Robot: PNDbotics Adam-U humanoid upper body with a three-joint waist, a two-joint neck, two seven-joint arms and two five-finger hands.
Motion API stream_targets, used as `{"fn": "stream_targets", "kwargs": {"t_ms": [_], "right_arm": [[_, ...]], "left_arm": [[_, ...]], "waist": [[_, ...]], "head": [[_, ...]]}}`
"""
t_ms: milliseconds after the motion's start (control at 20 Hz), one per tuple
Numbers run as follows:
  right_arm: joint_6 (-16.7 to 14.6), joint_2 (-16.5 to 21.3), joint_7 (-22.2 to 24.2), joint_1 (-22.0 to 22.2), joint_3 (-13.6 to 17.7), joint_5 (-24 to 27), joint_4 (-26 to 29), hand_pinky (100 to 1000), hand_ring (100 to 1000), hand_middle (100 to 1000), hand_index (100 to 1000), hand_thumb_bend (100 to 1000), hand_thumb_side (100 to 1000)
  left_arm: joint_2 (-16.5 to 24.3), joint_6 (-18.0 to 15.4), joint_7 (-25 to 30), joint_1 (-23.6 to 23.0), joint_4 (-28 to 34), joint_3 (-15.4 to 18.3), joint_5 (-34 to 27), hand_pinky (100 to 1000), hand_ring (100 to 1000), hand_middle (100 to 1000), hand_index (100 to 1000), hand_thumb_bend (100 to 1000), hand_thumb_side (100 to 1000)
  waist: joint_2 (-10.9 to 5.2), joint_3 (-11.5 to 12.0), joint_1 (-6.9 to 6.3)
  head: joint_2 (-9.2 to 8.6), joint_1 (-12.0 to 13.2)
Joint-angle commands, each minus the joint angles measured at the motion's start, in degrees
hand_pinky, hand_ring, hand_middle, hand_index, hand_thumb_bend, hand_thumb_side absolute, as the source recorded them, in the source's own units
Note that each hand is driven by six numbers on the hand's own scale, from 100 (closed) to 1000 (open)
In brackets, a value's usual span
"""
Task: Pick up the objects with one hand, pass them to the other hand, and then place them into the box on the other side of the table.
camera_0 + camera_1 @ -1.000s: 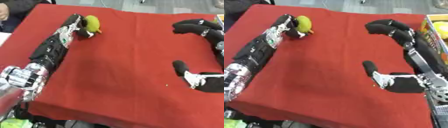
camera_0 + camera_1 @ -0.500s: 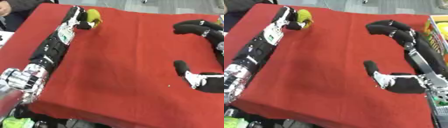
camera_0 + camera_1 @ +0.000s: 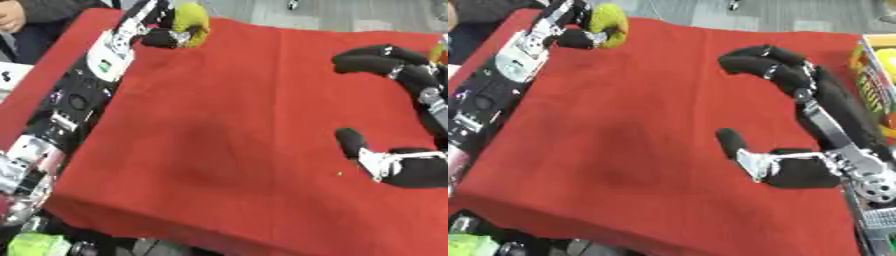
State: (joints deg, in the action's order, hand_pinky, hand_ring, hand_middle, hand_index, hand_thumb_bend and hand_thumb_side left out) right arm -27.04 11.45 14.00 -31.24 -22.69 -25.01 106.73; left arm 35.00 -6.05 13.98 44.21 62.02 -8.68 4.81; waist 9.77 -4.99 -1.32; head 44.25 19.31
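Observation:
A yellow-green rounded object (image 3: 191, 21) is at the far left corner of the red table (image 3: 227, 130). My left hand (image 3: 157, 27) is shut on it, dark fingers curled round its lower side, and the arm runs up the left edge. The object is raised off the cloth. My right hand (image 3: 798, 167) lies at the right with the palm low, thumb (image 3: 730, 141) pointing left and fingers (image 3: 763, 62) arched far above it. The wide gap between them holds nothing.
A box (image 3: 875, 82) with yellow and green packages stands at the table's right edge, behind my right wrist. A bright green thing (image 3: 35, 245) lies below the table's front left corner. A white sheet (image 3: 10, 75) shows beyond the left edge.
My left hand has lifted the yellow-green object up off the table, higher in the picture. The right hand has stayed where it was.

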Motion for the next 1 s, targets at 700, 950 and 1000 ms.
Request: {"fn": "stream_targets", "kwargs": {"t_ms": [700,950,1000], "right_arm": [[-0.4,0.7,2.8,-1.2,-0.6,-6.3,-0.4,777,799,845,908,342,528],[-0.8,0.7,4.5,-1.3,-0.9,-7.3,-0.9,781,805,857,911,350,534],[-0.8,0.7,4.7,-1.3,-0.9,-7.4,-0.9,781,806,860,912,353,534]], "left_arm": [[0.7,10.2,17.6,-1.9,21.2,-15.6,-17.9,549,391,301,362,306,216],[-0.3,11.5,20.3,-1.2,23.3,-17.5,-19.7,551,391,300,362,304,219],[-0.5,11.6,20.7,-1.1,23.9,-17.7,-19.9,552,391,301,363,303,220]], "waist": [[-2.38,0.0,-0.15],[-2.31,0.0,-0.06],[-2.3,0.0,-0.03]], "head": [[-0.13,-2.0],[-0.13,-2.9],[-0.13,-3.1]]}}
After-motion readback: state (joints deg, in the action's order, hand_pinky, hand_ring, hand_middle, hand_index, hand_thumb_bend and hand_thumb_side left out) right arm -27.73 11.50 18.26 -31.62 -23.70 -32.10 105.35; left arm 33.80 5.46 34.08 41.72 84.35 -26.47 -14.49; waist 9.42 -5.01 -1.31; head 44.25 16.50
